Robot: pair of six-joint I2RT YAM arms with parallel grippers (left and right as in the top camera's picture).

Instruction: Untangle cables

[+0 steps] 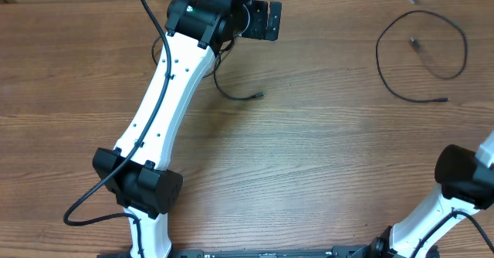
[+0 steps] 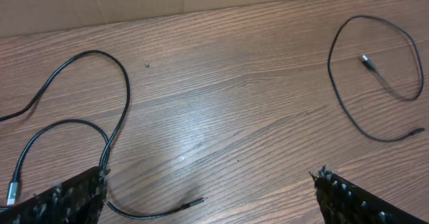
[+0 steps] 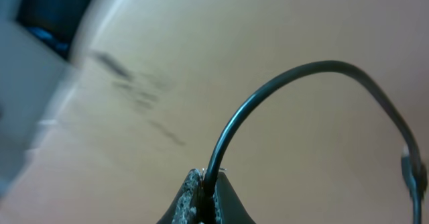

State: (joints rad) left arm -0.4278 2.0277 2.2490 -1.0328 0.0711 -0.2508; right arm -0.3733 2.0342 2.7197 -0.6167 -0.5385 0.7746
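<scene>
Cables, thin, black, three seen.
- Looped cable (image 2: 330,66): far right of table (image 1: 309,173), lying alone.
- Second cable (image 2: 127,93): under left gripper (image 2: 209,197), jaws wide apart, empty.
- Third cable (image 3: 315,64): clamped in right gripper (image 3: 204,200) jaws.
- Step: separating, apparently nearly done.
- Next: probably set the held cable down well apart from the others.

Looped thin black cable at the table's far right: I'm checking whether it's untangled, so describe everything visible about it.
The thin black flexible cable lies flat on the wood-grain table in one open spiral that never crosses itself. One end, a small silvery-tipped plug, sits inside the loop; the other end trails outside it. Only the table touches it. No knot shows.
</scene>
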